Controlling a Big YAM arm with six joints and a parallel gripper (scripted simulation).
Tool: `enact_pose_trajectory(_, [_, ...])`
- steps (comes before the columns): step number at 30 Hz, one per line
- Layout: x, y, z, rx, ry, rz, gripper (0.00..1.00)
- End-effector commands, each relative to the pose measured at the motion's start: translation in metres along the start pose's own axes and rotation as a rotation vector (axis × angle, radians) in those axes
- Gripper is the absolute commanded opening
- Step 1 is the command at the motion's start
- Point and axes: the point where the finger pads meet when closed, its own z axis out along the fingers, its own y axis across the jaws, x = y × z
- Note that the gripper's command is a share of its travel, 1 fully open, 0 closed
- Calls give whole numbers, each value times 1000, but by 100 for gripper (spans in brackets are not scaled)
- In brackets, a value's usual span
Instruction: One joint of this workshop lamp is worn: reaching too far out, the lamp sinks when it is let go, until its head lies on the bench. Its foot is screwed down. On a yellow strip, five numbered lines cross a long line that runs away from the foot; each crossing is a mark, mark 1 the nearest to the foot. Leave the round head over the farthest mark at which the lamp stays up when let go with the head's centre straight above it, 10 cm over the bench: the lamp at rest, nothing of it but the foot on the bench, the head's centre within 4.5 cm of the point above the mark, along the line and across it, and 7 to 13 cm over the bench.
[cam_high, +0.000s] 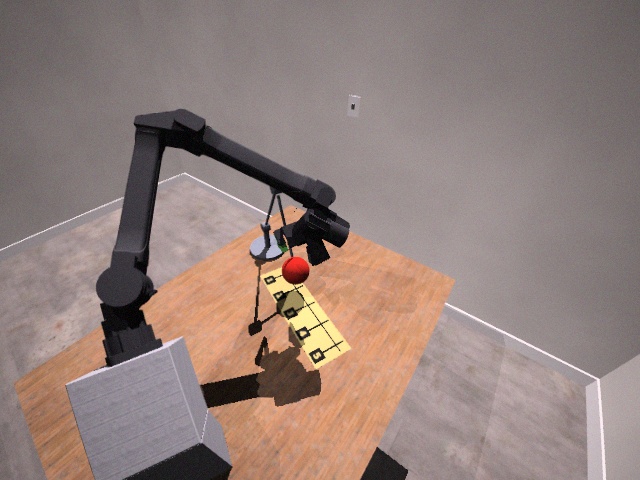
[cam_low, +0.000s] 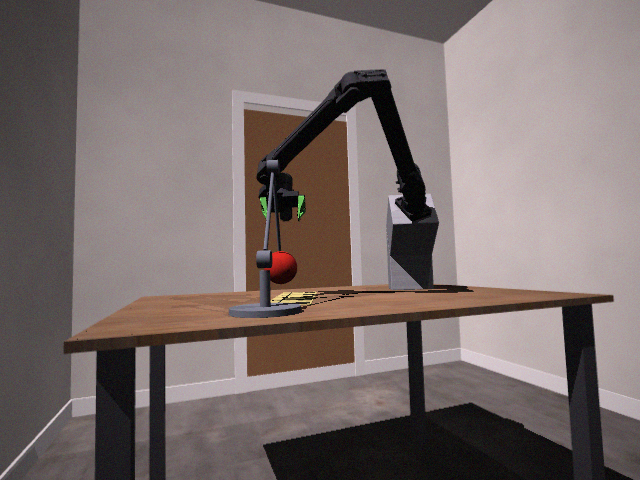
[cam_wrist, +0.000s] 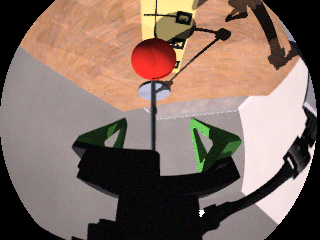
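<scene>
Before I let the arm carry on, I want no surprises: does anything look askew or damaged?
Nothing stands out: the round foot sits flat, the yellow strip lies flat, and the red head hangs clear of the bench.
</scene>
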Motion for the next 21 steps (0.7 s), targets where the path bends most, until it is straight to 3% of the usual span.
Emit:
enact_pose_trajectory(1, [2,5,0,-37,-26,5,100])
enact_pose_trajectory(21, [7,1,43,9,19,11,100])
